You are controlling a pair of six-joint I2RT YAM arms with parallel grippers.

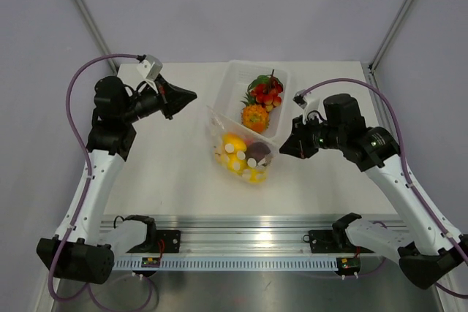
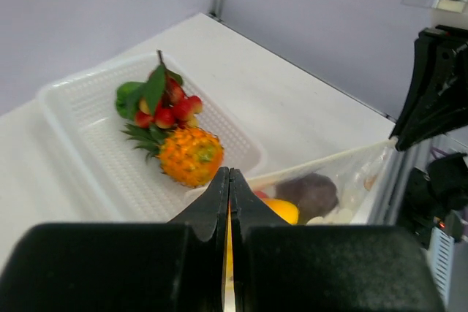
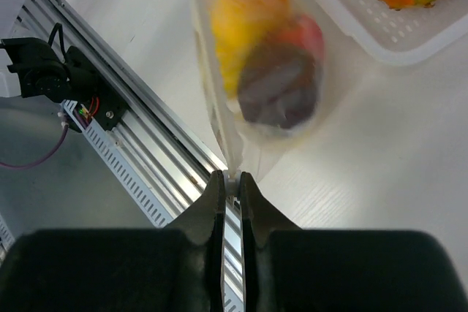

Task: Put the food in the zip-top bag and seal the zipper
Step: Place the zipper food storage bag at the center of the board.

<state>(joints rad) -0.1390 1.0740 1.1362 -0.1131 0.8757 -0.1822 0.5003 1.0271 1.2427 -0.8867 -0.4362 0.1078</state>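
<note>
The zip-top bag (image 1: 241, 153) hangs at mid-table and holds yellow, dark purple (image 2: 311, 193) and red food. My right gripper (image 3: 230, 177) is shut on the bag's right top corner, a white bit of plastic pinched between its tips. The zipper (image 2: 322, 162) runs as a taut pale strip from that corner towards my left gripper (image 2: 229, 173). That gripper is shut with nothing seen between its jaws, and in the top view it (image 1: 193, 96) sits just left of the bag's other corner. An orange spiky fruit (image 1: 255, 117) and red berries with green leaves (image 1: 266, 93) lie in the tray (image 1: 232, 78).
The white tray (image 2: 73, 129) stands behind the bag, clear of it. An aluminium rail (image 1: 248, 235) with the arm bases runs along the near table edge. Grey walls and slanted frame posts (image 1: 80, 5) close the back.
</note>
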